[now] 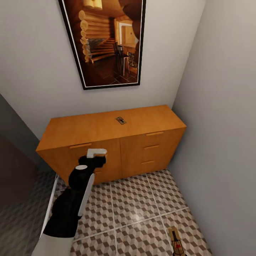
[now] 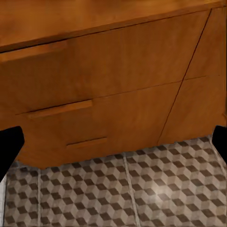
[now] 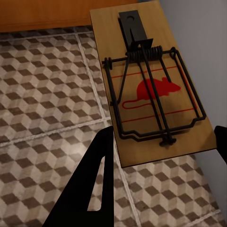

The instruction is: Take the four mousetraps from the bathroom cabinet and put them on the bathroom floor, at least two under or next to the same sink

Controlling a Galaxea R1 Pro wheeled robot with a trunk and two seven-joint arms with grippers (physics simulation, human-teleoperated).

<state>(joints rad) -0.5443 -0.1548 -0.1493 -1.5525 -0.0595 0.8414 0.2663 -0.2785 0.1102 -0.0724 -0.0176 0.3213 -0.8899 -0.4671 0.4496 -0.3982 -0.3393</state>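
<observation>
Mousetrap [image 3: 153,90] clamped in right tool [image 3: 163,142] over floor [image 3: 47,94]; left tool [image 2: 113,142] apart, facing cabinet [image 2: 118,71].

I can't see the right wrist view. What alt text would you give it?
A wooden mousetrap with a red mouse mark between two dark fingers, above patterned floor tiles. An orange cabinet edge lies beyond.

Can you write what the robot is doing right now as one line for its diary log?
right pincer: holding mousetrap above bathroom floor | left pincer: open, facing cabinet | second mousetrap: on cabinet top
</observation>
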